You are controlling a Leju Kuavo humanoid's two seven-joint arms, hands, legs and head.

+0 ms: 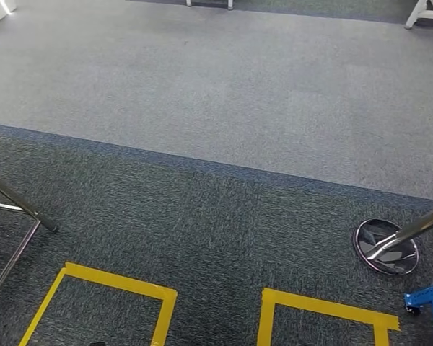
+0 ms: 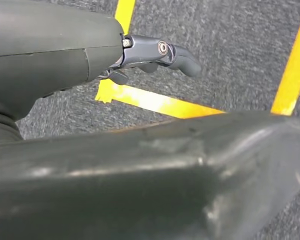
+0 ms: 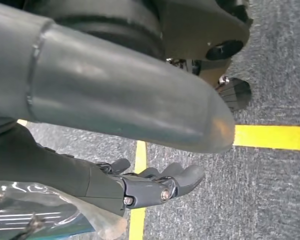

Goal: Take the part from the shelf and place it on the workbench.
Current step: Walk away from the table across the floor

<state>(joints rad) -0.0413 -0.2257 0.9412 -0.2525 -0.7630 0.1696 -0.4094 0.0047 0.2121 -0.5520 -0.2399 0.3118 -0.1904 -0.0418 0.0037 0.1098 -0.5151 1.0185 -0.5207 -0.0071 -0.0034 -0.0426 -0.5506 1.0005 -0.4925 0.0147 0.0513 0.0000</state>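
Grey carpet floor (image 1: pixel 214 94) spreads ahead, a pale band beyond a dark one. Two squares of yellow tape (image 1: pixel 122 285) mark the dark band. Left of the tape stands a thin metal frame (image 1: pixel 18 209). Right of the tape sits a round chrome base (image 1: pixel 386 249) with a slanted pole, and just nearer is a blue frame (image 1: pixel 429 297). The left hand (image 2: pixel 156 52) hangs above the tape, fingers stretched out and holding nothing. The right hand (image 3: pixel 156 185) also hangs over the tape, fingers loosely extended and empty, beside a shiny plastic-covered thing (image 3: pixel 46 215). I cannot tell where the part is.
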